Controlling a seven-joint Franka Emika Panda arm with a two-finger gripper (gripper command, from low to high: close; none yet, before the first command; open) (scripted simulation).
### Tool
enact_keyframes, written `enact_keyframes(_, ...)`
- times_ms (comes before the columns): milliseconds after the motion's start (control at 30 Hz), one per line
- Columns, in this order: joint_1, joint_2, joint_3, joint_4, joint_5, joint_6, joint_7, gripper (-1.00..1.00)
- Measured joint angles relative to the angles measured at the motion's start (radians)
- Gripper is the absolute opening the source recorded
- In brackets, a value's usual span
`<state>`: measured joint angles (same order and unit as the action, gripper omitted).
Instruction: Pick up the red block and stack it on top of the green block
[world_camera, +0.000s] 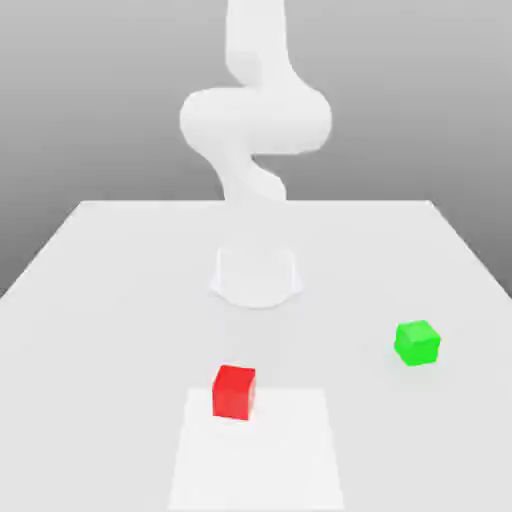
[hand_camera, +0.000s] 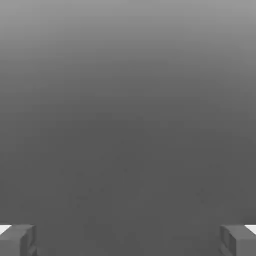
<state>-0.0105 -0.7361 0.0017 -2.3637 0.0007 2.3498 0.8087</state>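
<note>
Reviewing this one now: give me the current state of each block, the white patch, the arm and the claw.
Red block: upright, overlapping the far edge of the white patch
Green block: on the table, nothing on it
White patch: flat on the table
Arm: raised above the table
Claw: open, holding nothing

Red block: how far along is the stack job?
Nothing looks done: the red block sits partly over the pale patch, well apart from the green block, whose top is bare. In hand: nothing, as the end effector is open with an empty gap. Left: grasp red, lift it, set it on green, release.
</note>
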Motion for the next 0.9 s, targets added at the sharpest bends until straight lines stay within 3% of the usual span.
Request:
enact_keyframes(567, -0.060, 0.597, -0.014, -0.519, -0.006, 0.449, 0.084, 0.00)
enact_keyframes(800, -0.070, 0.904, -0.007, -0.519, 0.009, 0.701, 0.079, 0.00)
enact_keyframes(833, -0.071, 0.923, -0.006, -0.516, 0.010, 0.717, 0.078, -1.00)
enact_keyframes(900, -0.071, 0.923, -0.006, -0.516, 0.010, 0.717, 0.079, -1.00)
